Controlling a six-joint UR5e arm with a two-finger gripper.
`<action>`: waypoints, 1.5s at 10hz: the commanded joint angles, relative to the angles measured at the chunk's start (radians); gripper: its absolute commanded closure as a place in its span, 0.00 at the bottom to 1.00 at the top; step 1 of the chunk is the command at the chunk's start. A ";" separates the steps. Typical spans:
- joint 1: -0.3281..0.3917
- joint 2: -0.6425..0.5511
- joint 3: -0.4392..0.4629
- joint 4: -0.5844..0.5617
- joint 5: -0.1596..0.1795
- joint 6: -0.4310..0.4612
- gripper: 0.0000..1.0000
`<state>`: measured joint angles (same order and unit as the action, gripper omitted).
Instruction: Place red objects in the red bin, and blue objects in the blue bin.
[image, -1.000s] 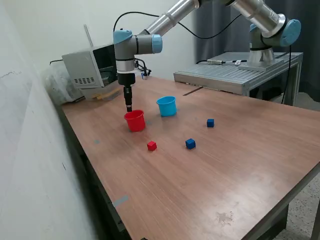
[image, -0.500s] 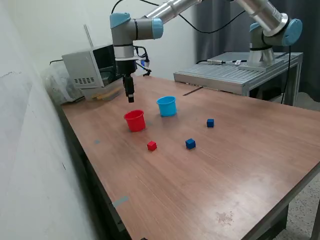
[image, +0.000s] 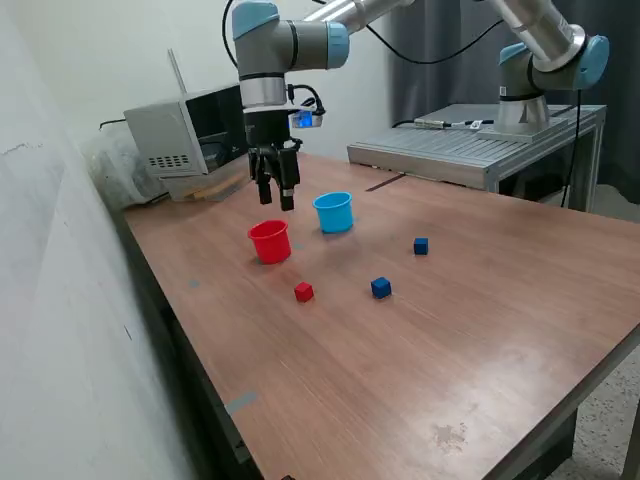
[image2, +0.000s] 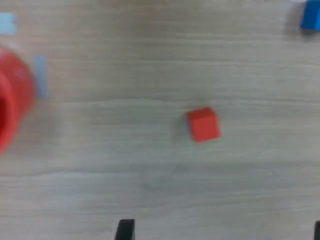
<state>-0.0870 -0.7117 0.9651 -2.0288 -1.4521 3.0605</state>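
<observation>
the hand (image: 279, 193) hangs above the wooden surface (image: 480, 330), in front of the red cup (image: 269, 241), fingers spread wide and carrying nothing. one red cube (image: 303, 291) sits loose in front of the red cup, well apart from it, and the wrist view looks down on it, so it seems the likely pick. two dark blue cubes (image: 380, 288) (image: 421, 245) wait farther toward the exterior view's right.
</observation>
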 joint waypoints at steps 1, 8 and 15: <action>0.027 0.076 -0.022 -0.030 0.030 -0.054 0.00; 0.032 0.262 -0.101 -0.054 -0.011 -0.109 0.00; 0.032 0.255 -0.098 -0.057 -0.024 -0.109 1.00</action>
<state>-0.0552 -0.4521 0.8641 -2.0840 -1.4696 2.9514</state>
